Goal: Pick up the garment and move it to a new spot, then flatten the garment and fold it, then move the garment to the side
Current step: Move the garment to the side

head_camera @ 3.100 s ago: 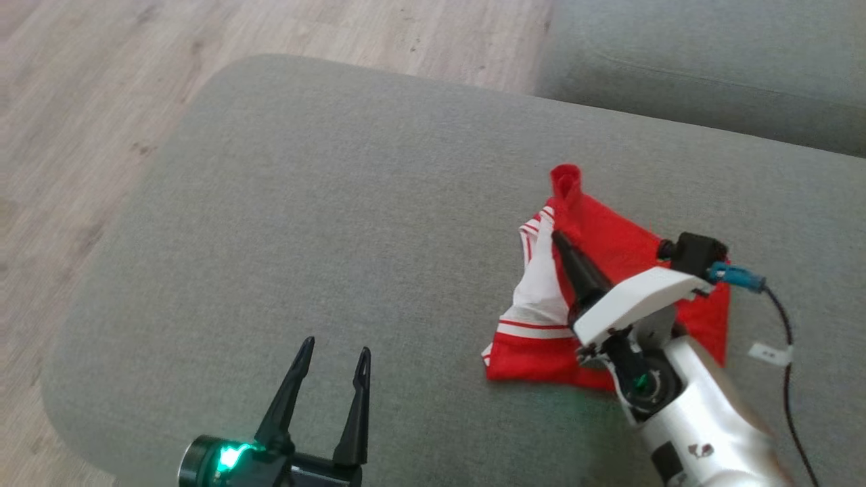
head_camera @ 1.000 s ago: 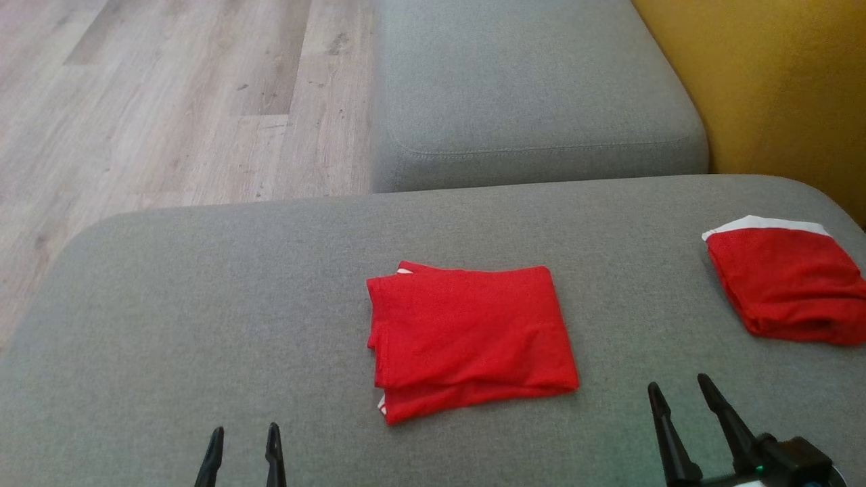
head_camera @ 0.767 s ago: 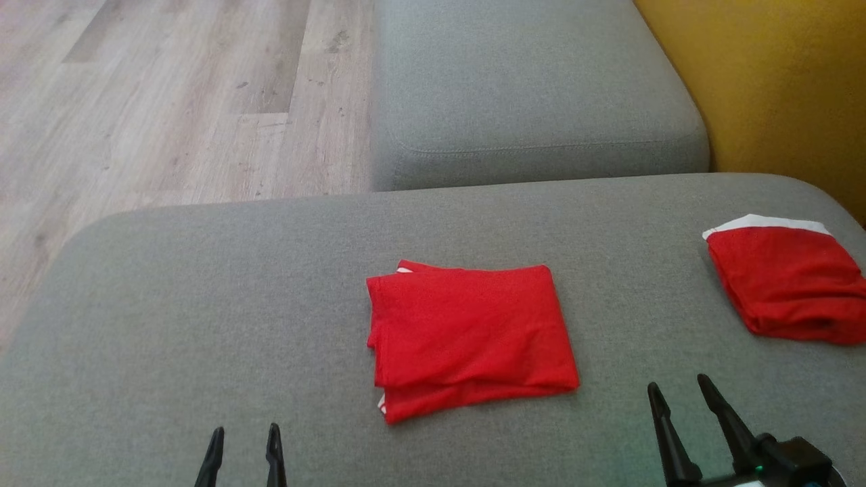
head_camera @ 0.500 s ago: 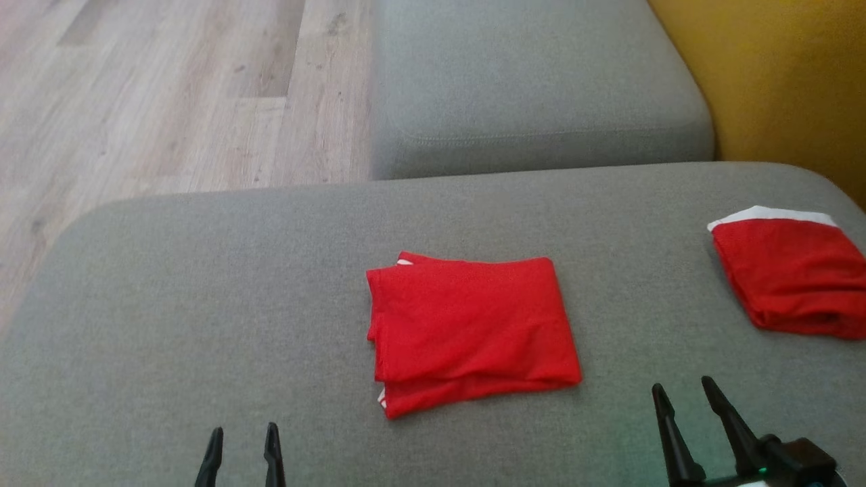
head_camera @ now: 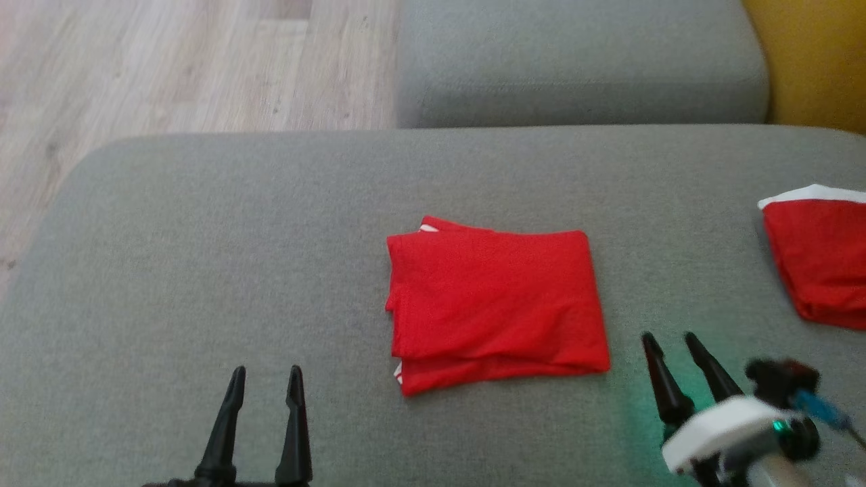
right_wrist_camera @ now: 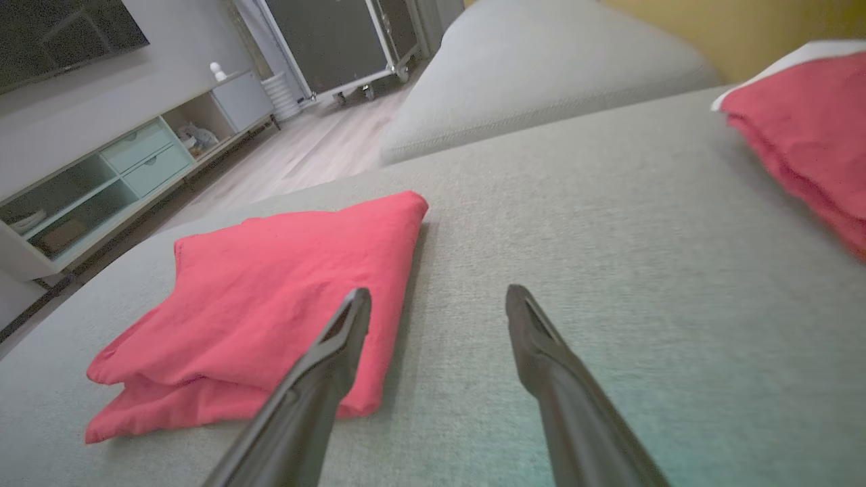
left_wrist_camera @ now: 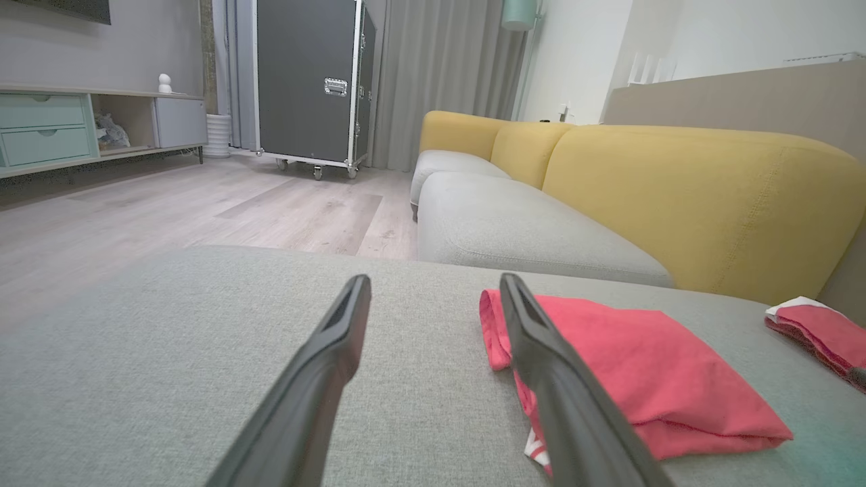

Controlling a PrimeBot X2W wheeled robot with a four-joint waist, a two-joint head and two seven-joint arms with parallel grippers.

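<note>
The garment (head_camera: 497,308), red and folded, lies flat near the middle of the grey cushion (head_camera: 203,237). It forms a rough rectangle, with stacked layers showing along its near edge and slivers of white trim at its far left and near left corners. The left gripper (head_camera: 265,370) sits low at the near side of the cushion, left of the garment and apart from it. Its fingers are spread and hold nothing. The right gripper (head_camera: 668,336) is just beside the garment's near right corner, fingertips pointing away from the robot, with its fingers likewise spread and empty. In the right wrist view one finger overlaps the garment's edge by line of sight, and whether it makes contact cannot be determined. A second garment (head_camera: 822,257), also red with a white band along its far edge, lies at the right end of the cushion, well apart from the first. Beyond the cushion are a grey seat (head_camera: 575,61), a yellow backrest (head_camera: 812,54) and a wood floor (head_camera: 169,61).
</note>
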